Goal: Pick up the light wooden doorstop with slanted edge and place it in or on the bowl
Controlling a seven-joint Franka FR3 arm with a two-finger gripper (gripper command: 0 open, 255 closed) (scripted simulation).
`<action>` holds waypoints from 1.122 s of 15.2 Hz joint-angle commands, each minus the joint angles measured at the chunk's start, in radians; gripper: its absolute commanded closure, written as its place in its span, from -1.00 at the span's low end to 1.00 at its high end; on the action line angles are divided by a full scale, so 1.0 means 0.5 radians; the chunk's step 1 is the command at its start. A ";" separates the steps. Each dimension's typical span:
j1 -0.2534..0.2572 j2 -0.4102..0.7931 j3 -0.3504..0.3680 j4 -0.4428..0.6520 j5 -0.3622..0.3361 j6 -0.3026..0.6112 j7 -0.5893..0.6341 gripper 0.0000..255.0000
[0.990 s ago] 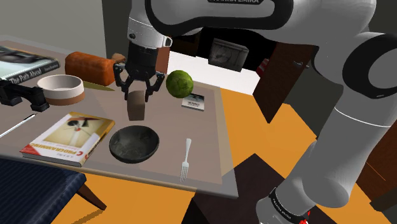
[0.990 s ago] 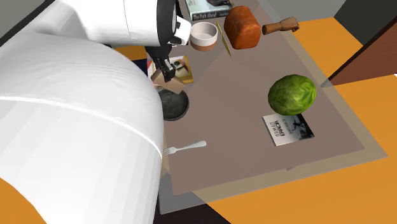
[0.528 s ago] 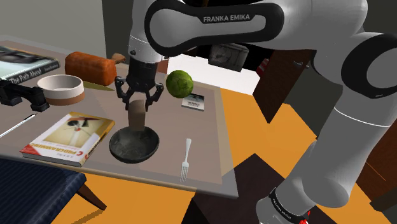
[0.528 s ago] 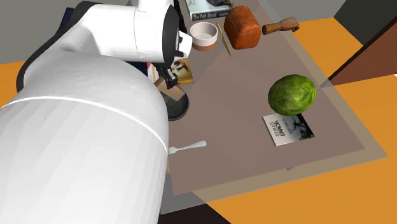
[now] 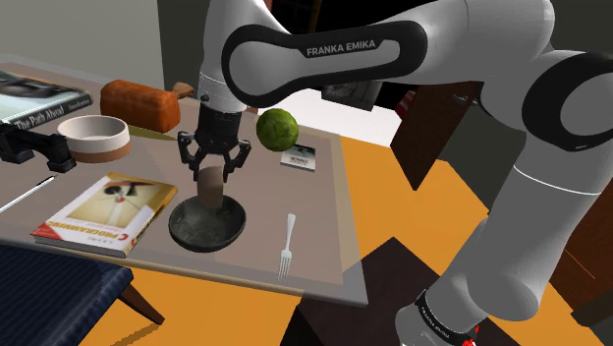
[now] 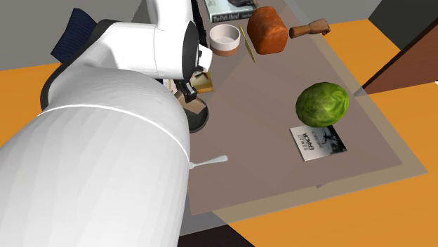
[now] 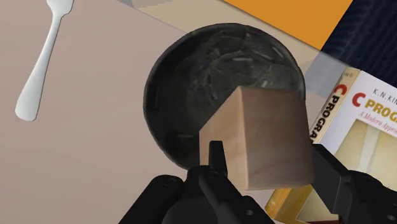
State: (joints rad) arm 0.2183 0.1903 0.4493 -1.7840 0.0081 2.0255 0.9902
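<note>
Doorstop (image 5: 209, 189), one light wooden wedge, is clamped between the black gripper's (image 5: 210, 172) fingers, hanging low over the one dark bowl (image 5: 232, 232). From the shoulder view's left lie two books, a far book (image 5: 39, 98) and a near book (image 5: 98, 211) just beside the bowl, then one brown loaf (image 5: 138, 101), one green ball (image 5: 277, 128) and one white fork (image 5: 286, 244).

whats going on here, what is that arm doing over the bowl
The white arm has its black pincer shut on a light wooden doorstop, holding it low over the inside of the dark bowl on the table. It has not been let go yet, and whether it touches the bowl I cannot tell. A white fork lies on one side of the bowl, a book on the other.
</note>
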 commanded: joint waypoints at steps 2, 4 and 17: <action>0.000 -0.001 0.000 -0.002 0.000 0.003 0.000 1.00; 0.000 -0.001 0.000 -0.002 0.000 0.003 0.000 1.00; -0.017 -0.065 -0.001 0.175 0.030 -0.234 -0.019 -1.00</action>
State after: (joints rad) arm 0.2102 0.1594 0.4490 -1.6961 0.0220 1.9107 0.9809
